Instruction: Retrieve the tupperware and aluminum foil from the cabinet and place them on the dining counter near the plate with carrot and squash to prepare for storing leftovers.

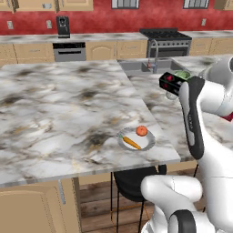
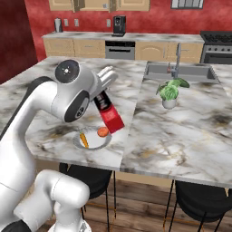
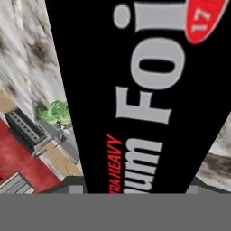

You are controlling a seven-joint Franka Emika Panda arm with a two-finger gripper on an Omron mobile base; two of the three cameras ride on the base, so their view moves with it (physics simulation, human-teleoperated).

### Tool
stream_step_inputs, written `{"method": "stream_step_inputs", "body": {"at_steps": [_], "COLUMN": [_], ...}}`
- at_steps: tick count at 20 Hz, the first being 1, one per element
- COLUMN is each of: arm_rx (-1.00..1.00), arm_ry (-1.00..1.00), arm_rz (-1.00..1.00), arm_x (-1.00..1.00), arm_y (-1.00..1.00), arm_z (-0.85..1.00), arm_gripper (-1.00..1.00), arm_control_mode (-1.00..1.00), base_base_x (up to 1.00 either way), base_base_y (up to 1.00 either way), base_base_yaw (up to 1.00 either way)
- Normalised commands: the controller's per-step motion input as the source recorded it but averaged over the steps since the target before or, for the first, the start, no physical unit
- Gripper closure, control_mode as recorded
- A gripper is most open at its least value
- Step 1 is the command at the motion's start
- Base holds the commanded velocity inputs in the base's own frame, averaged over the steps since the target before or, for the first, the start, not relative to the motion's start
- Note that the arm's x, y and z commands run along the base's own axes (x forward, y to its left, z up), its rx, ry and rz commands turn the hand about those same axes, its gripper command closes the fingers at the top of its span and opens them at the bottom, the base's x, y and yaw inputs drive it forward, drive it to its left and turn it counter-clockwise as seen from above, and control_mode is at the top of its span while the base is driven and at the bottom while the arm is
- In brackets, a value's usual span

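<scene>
My gripper is shut on the aluminum foil, a long black box with a red end that points down at a tilt. The box hangs well above the dining counter, still away from the grey plate. On the plate lie an orange carrot and a round orange piece. From the left base view the box's black end sticks out behind my forearm, right of the plate. The foil's lettering is close up in the hand view. The tupperware is out of view.
A potted green plant stands on the counter right of the box, before the sink and its faucet. Dark stools sit under the counter's near edge. Tan wall cabinets, a coffee machine and a stove line the red back wall.
</scene>
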Motion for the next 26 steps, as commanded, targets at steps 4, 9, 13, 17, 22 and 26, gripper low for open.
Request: {"method": "stream_step_inputs", "body": {"at_steps": [4,9,13,17,22,26], "arm_rx": [0.12,0.1,0.08,0.09,0.01,0.0], "arm_ry": [0.0,0.0,0.0,0.0,0.0,0.0], "arm_rz": [-0.14,-0.14,-0.13,-0.13,-0.05,0.0], "arm_x": [0.0,0.0,0.0,0.1,0.46,0.46], "arm_y": [-0.74,-0.67,-0.49,-0.37,0.2,0.39], "arm_z": [0.0,0.0,-0.11,-0.08,-0.26,-0.54], "arm_gripper": [1.0,1.0,1.0,1.0,1.0,1.0], "arm_control_mode": [-1.0,-1.0,-1.0,-1.0,-1.0,-1.0], "base_base_x": [0.0,0.0,0.0,0.0,0.0,0.0], "base_base_y": [0.0,0.0,0.0,0.0,0.0,0.0], "base_base_yaw": [0.0,0.0,0.0,0.0,0.0,0.0]}}
